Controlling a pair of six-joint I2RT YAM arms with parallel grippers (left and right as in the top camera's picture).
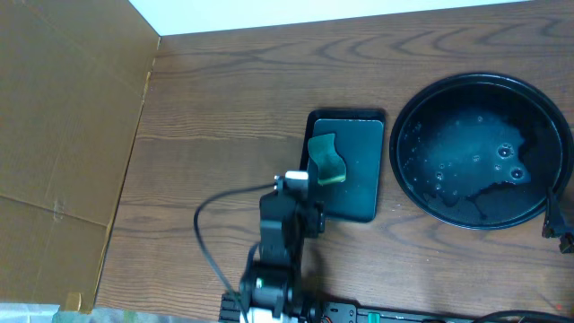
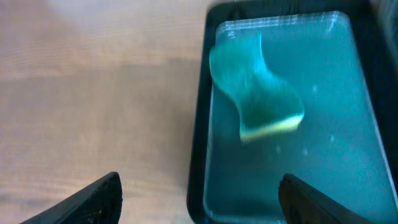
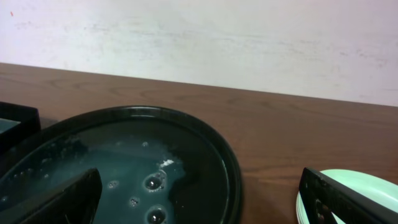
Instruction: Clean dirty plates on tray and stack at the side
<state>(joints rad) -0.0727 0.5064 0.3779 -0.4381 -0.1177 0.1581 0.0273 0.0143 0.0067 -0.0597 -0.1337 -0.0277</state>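
Note:
The round black tray (image 1: 408, 170) holds only teal water and bubbles; in the right wrist view its rim (image 3: 230, 168) curves between my fingers. A pale-aqua plate (image 3: 367, 183) shows at the lower right of that view, off the tray, half hidden by a finger. No plate shows in the overhead view. My right gripper (image 3: 202, 202) is open and empty over the tray's near right edge, just visible at the frame edge from above (image 1: 556, 220). My left gripper (image 2: 199, 196) hangs open and empty over the near left rim of a rectangular tray, and shows from above (image 1: 300, 193).
The small rectangular dark tray (image 1: 359, 202) lies left of the round one, with a teal sponge (image 1: 326, 160) in it, ahead of my left fingers (image 2: 255, 93). A brown cardboard sheet (image 1: 63, 135) covers the table's left side. A black cable (image 1: 211, 247) loops beside the left arm.

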